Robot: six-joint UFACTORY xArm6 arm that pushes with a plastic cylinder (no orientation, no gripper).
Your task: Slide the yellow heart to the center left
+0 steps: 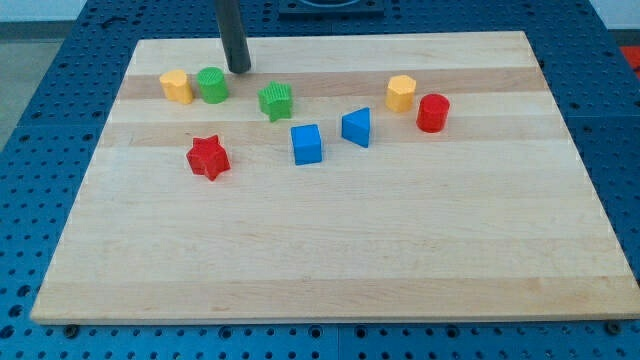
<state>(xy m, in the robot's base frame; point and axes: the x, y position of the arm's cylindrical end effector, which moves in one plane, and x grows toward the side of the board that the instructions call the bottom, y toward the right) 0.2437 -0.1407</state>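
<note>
The yellow heart [177,86] lies near the board's upper left, close to a green round block [212,85] on its right. My tip [238,69] rests on the board just above and to the right of the green round block, a short way from the yellow heart. A green star [276,101] lies right of and below the tip.
A red star [208,157] lies below the yellow heart. A blue cube [307,143] and a blue triangular block [356,127] sit near the middle. A yellow hexagonal block [401,93] and a red cylinder [433,112] lie at the upper right. The wooden board [330,260] sits on a blue perforated table.
</note>
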